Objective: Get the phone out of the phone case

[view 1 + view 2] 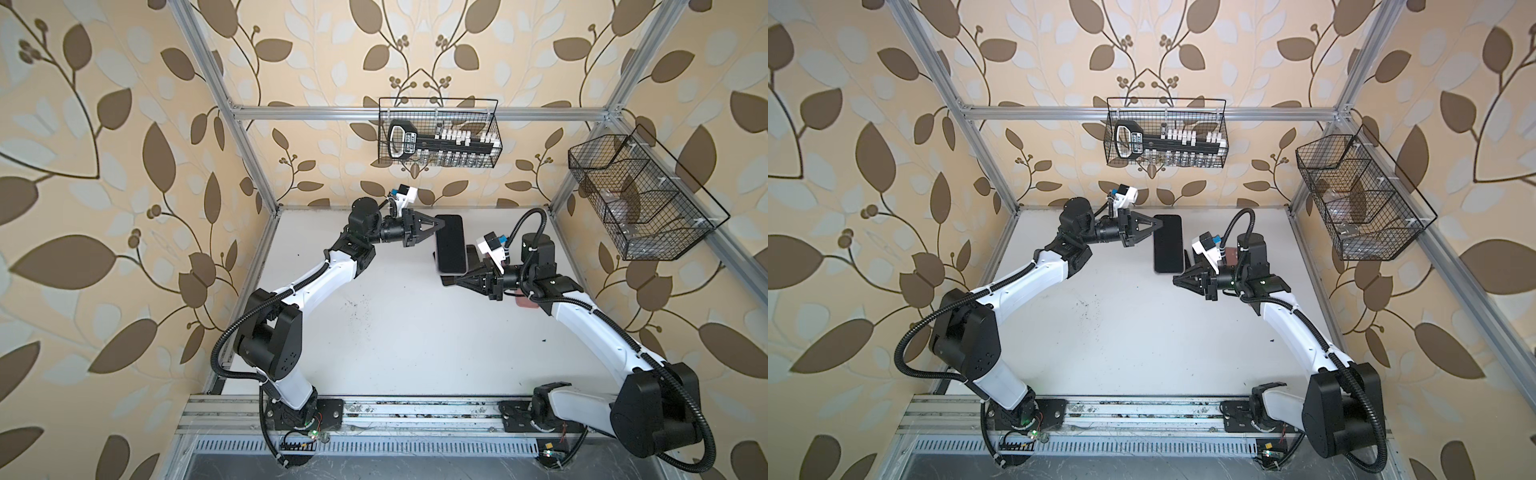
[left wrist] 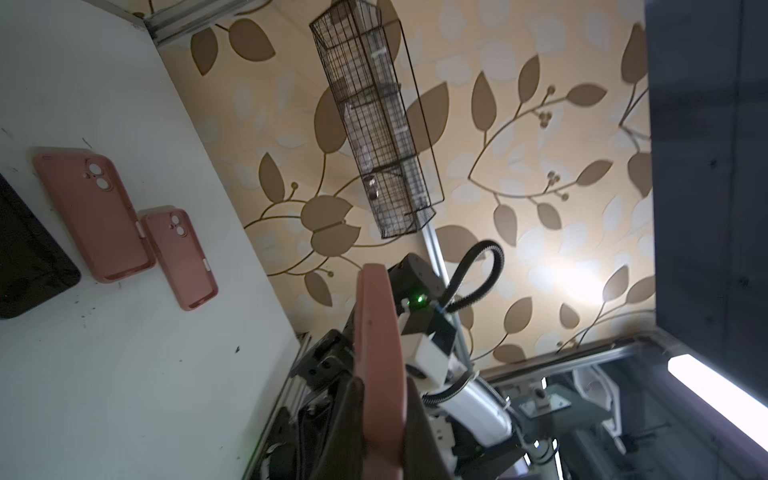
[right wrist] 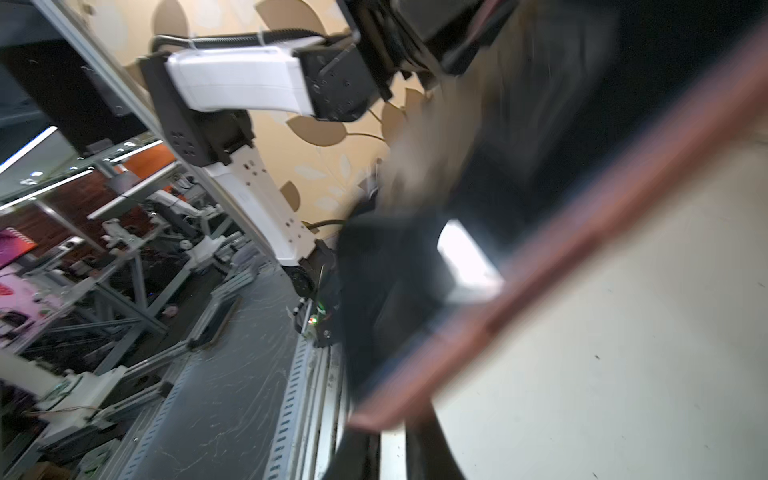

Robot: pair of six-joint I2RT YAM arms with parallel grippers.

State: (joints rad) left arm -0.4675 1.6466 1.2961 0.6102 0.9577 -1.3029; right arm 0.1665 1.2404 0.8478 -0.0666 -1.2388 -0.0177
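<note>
A black-screened phone (image 1: 449, 243) in a pink phone case (image 2: 380, 332) hangs above the white table (image 1: 395, 332), screen up in both top views. My left gripper (image 1: 441, 224) is shut on the cased phone's far left corner. The left wrist view shows the pink edge clamped between the jaws of the left gripper (image 2: 384, 386). My right gripper (image 1: 457, 282) meets the near right corner. In the blurred right wrist view the right gripper (image 3: 390, 419) is slightly open at the corner of the pink case (image 3: 540, 266), with the dark phone (image 3: 415, 291) inside it.
Two more pink cases (image 2: 93, 216) (image 2: 178, 257) and a flat black object (image 2: 29, 257) lie on the table below the held phone. A wire basket (image 1: 438, 133) with a black tool hangs on the back wall. Another wire basket (image 1: 640, 199) hangs on the right wall.
</note>
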